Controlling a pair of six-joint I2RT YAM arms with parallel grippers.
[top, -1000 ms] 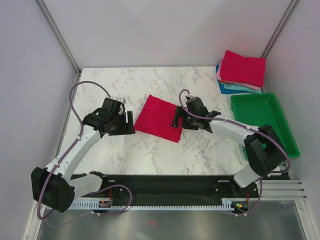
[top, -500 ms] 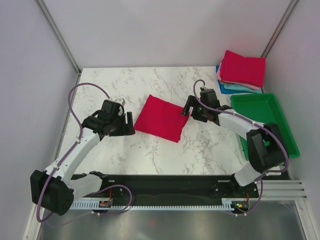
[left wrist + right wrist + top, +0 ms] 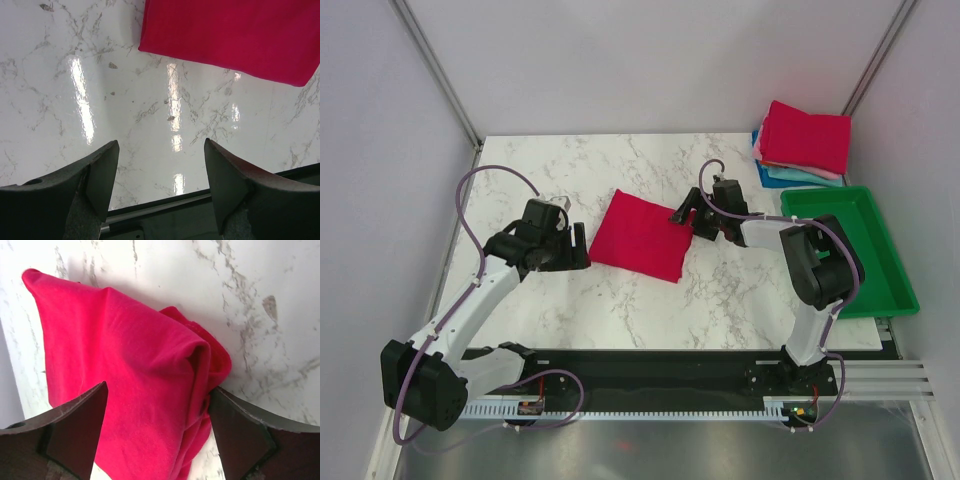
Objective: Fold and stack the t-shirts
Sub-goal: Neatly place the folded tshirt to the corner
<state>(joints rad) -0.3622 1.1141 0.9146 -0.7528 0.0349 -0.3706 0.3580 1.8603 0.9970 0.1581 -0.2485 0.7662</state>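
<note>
The crimson t-shirt point(image 3: 642, 235) lies folded in the middle of the counter point(image 3: 570, 170). At its 3 o'clock edge the right claw point(image 3: 157, 390) is spread, a finger on either side of the bunched corner, probably so that it can pinch every layer at once. The left claw point(image 3: 160, 145), spread and empty, hovers over bare marble at the shirt's 9 o'clock, out of the way. The folded stack point(image 3: 807, 138) sits at 2 o'clock and is the likely destination.

red t-shirt point(image 3: 225, 35) is cut off by left wrist view's top edge.
</note>
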